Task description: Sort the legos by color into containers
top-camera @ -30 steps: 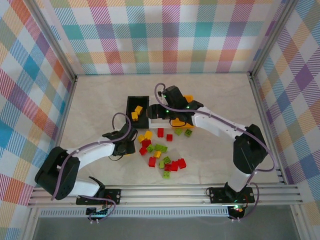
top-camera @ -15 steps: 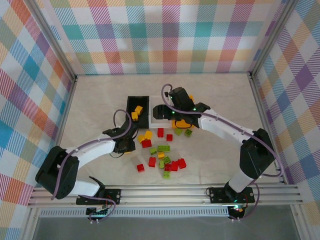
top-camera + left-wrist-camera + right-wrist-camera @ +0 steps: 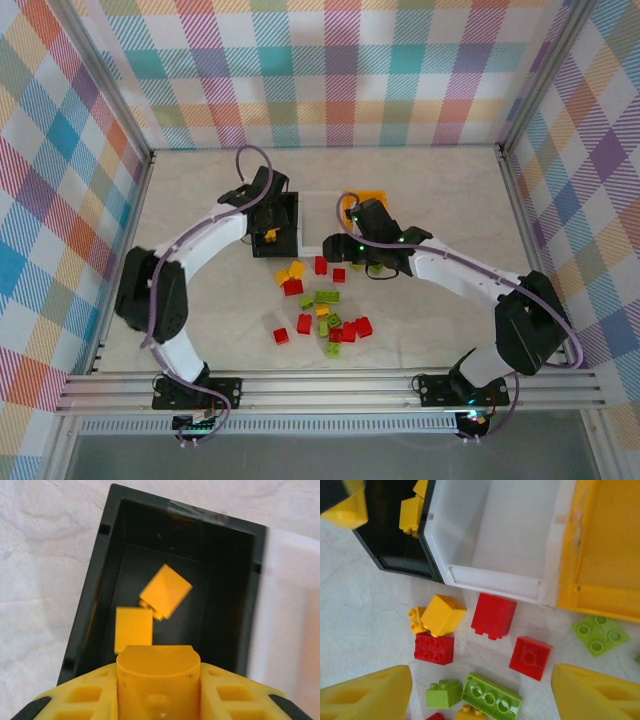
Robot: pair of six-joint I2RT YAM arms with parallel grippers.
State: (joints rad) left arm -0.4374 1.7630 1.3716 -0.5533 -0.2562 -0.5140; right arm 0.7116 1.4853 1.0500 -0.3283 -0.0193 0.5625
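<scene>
1. The left gripper (image 3: 158,682) is clamped together on a yellow brick (image 3: 157,661), which sits squeezed between the two yellow fingers (image 3: 80,700).
2. That brick hangs over the black bin (image 3: 260,575), above the end of the bin nearest the wrist camera.
3. On the black bin's floor, just beyond the held brick, lie a flat yellow piece (image 3: 133,629) and a tilted yellow piece (image 3: 165,591). Their corners touch.
4. The white bin (image 3: 510,530) stands against the long side of the black bin, and the orange-yellow bin (image 3: 605,545) stands against the white bin's other side.
5. The right gripper (image 3: 481,672) has its jaws wide apart and grips nothing. It hovers over loose bricks on the table (image 3: 200,200), just in front of the white bin.
6. Between its spread fingers lie a red block (image 3: 493,615), close to the white bin's front wall, and a red square piece (image 3: 530,657) just beside it.
7. A loose yellow block (image 3: 442,615) lies to their left, touching a red studded brick (image 3: 434,648).
8. A long green brick (image 3: 491,697) lies nearest the wrist camera, and a green square plate (image 3: 599,635) lies below the orange-yellow bin's edge.
9. From above, the remaining pile (image 3: 325,315) of red, green and yellow bricks sits between the two arms, well apart from the left gripper.
</scene>
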